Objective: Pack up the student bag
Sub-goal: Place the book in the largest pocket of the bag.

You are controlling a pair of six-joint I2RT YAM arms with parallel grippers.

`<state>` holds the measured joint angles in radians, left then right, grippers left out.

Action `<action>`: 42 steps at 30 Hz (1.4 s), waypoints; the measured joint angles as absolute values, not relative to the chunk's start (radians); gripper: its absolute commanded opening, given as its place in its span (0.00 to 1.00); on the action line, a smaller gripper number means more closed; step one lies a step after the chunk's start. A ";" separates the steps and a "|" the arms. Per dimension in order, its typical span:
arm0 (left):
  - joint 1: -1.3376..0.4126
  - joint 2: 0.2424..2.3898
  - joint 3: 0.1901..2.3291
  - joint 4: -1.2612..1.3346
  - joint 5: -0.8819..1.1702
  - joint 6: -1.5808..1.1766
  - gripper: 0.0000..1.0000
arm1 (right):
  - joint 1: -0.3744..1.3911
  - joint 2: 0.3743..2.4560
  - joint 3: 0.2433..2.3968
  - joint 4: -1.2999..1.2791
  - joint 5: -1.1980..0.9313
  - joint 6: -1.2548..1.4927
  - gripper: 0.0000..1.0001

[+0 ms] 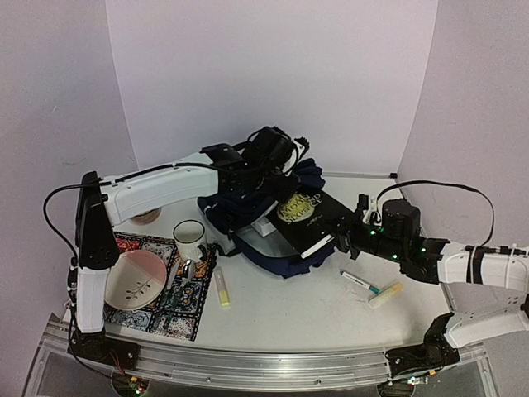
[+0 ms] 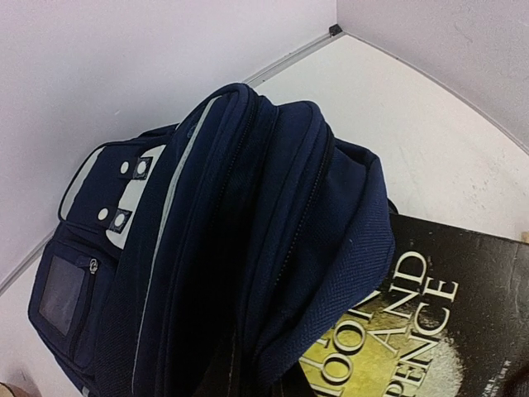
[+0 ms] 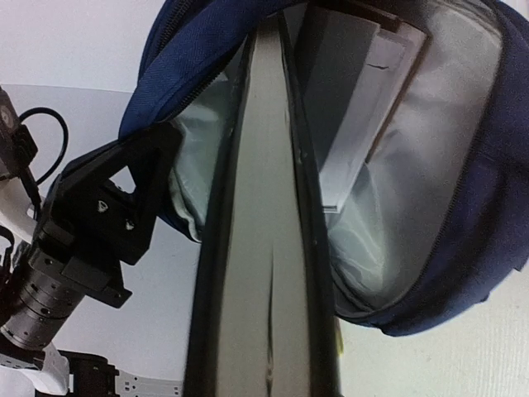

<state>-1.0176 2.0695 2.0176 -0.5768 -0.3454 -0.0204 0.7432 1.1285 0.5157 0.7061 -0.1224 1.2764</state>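
The student bag lies open in mid-table, a navy backpack with its mouth toward the right arm. My left gripper is shut on the bag's upper edge and holds it up; its fingers are hidden in the left wrist view. My right gripper is shut on a black book with a gold cover. The book's far end lies inside the bag's mouth. Seen from the right wrist, the book's page edge runs up into the grey-lined bag, with the left gripper at the rim.
A white-and-grey notebook sits inside the bag. Left of the bag, a patterned mat carries a white mug and a pink plate. A yellow highlighter lies in front. A pen and a pale yellow marker lie near the right arm.
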 measured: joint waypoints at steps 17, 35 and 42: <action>-1.013 1.989 1.988 -0.597 -0.125 -0.070 0.00 | 0.769 1.358 0.657 0.740 -0.060 1.279 0.00; -1.013 1.875 1.909 -0.601 0.022 -0.097 0.00 | 0.771 1.627 0.948 0.658 0.042 1.269 0.46; -1.015 1.858 1.886 -0.592 -0.030 -0.120 0.00 | 0.772 1.612 0.958 0.576 0.025 1.225 0.68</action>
